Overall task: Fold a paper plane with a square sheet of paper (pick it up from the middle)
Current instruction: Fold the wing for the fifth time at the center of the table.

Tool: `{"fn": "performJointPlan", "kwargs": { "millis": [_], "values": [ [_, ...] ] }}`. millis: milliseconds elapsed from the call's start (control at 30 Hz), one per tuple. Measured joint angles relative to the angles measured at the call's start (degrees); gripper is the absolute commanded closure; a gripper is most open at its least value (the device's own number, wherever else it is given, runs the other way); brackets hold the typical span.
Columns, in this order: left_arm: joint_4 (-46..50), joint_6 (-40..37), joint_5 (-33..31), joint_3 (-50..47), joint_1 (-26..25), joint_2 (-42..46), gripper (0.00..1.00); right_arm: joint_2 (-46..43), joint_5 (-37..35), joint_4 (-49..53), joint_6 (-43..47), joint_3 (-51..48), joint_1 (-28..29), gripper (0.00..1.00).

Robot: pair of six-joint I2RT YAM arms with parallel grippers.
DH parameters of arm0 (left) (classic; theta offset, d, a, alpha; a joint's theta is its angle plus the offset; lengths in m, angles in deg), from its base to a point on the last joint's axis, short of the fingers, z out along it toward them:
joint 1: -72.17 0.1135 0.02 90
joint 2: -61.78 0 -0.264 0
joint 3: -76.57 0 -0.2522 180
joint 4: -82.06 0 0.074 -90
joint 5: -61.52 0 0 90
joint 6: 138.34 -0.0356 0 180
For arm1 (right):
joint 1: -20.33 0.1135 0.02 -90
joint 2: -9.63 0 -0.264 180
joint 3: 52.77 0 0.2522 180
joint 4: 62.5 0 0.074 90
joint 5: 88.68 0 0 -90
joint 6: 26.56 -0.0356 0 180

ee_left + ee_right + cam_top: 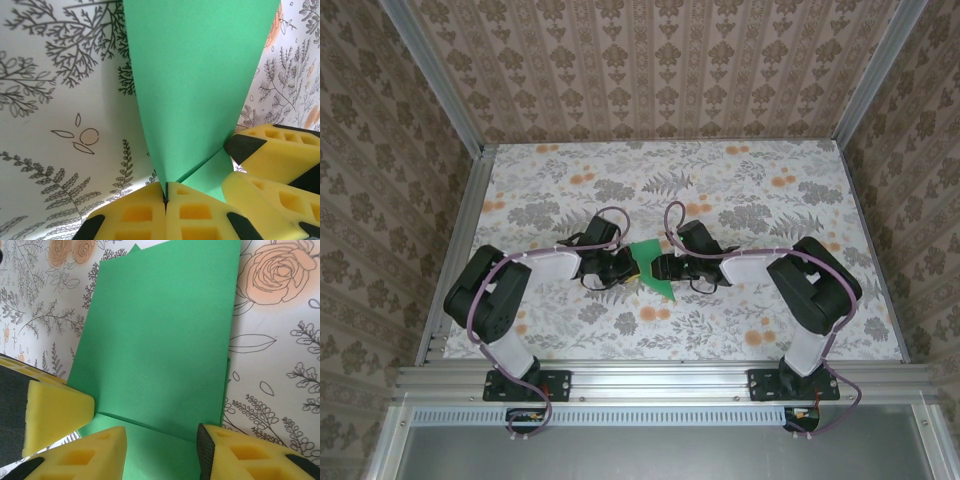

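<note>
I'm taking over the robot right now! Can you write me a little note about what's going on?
Left gripper: shut, pinching the paper at its narrow end.
Right gripper: open, fingers apart at the paper, close beside the left gripper.
Paper: in the middle of the table, between both arms.
Done: folded into layers, with a crease showing.
Left: it looks too wide for a plane, so probably more folds are needed.

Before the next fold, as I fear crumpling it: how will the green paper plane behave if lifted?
Probably light and floppy: the paper plane curves away from the shut left pincer at its corner. Its crease likely stiffens it lengthwise. Smooth sheet, so it may slip.
</note>
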Motion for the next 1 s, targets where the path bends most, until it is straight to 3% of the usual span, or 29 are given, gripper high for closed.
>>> {"fn": "performJointPlan", "kwargs": {
  "millis": [200,400,667,1000],
  "values": [
    [4.9,-0.2,-2.3,1.7,-0.5,0.9,1.00,-6.5,-3.3,-2.1,5.3,-5.0,0.3,0.49],
    [9.6,-0.2,-3.9,4.5,-0.7,1.6,1.00,-12.7,-9.2,-4.7,14.4,-8.6,5.2,0.49],
    [13.0,0.2,-4.5,6.5,-0.7,1.9,1.00,-12.0,-16.4,-9.3,23.7,-10.0,12.2,0.51],
    [14.1,1.7,-4.2,6.7,-0.7,1.9,1.00,-3.3,-25.0,-17.4,32.7,-10.9,19.6,0.54]
  ]
}}
